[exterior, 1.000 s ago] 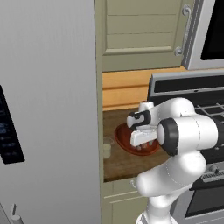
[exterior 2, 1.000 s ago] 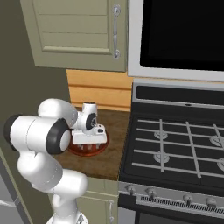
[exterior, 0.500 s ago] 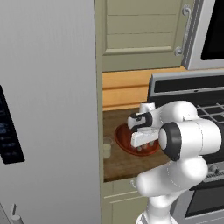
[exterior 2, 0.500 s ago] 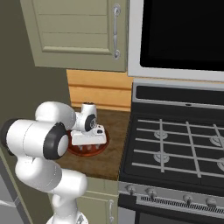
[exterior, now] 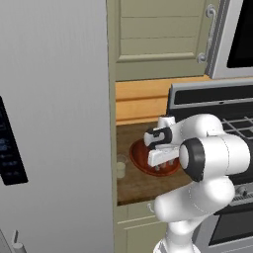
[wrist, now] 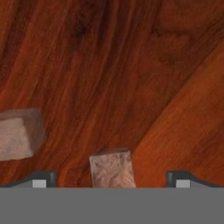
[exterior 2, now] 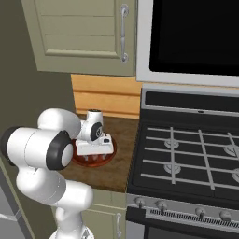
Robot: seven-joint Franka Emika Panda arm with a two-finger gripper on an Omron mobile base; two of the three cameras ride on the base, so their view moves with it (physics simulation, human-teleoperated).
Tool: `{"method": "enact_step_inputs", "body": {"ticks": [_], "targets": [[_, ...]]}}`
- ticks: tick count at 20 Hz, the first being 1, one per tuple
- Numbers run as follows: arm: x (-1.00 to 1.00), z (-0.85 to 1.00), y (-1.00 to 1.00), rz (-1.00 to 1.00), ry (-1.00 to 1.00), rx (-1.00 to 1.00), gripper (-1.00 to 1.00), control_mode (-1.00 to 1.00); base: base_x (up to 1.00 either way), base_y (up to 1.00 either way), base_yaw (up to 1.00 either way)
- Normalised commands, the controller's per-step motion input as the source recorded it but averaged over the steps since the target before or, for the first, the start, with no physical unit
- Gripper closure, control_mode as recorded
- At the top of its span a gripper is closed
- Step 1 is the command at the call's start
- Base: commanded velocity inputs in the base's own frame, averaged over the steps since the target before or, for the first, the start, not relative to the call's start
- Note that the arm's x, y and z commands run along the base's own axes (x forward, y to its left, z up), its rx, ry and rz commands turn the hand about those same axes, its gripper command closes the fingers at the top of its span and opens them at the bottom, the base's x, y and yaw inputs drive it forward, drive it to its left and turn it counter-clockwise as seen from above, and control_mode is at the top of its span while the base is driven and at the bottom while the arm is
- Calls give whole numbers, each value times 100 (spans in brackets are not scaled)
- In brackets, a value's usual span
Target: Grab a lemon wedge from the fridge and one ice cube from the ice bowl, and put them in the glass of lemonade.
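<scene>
As the hand (wrist: 111, 181) hangs low inside the ice bowl (wrist: 109, 65), its two dark fingertips (wrist: 41, 179) stand spread wide with nothing between them but one ice cube (wrist: 111, 169), which sits squarely in the gap, nearly centred and slightly nearer the left tip. The cube is a small pale frosted block, roughly square with no clear long axis, so closing straight on it looks workable. A second ice cube (wrist: 17, 133) of the same cloudy look lies off to the left, well outside the fingers. The bowl beneath is glossy reddish-brown with streaked, wood-like grain.

From the base cameras the hand (exterior: 160, 155) points down into the round shallow bowl (exterior: 138, 160), which rests on a dark wooden kitchen counter. Just left of the bowl stands the glass of lemonade (exterior: 121, 167), small, pale and translucent. Further left rises the smooth grey fridge (exterior: 54, 123), doors closed. Right of the counter is a black stove (exterior 2: 186, 158), with beige cabinets (exterior 2: 79, 35) above
</scene>
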Motion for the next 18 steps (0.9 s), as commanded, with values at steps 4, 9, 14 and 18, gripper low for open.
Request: {"method": "enact_step_inputs", "body": {"ticks": [4, 9, 14, 18], "targets": [[0, 0, 0, 0, 0, 0, -100, -100, 0, 0, 0], [11, 0, 0, 0, 0, 0, -100, -100, 0, 0, 0], [4, 0, 0, 0, 0, 0, -100, -100, 0, 0, 0], [0, 0, 0, 0, 0, 0, -100, -100, 0, 0, 0]]}}
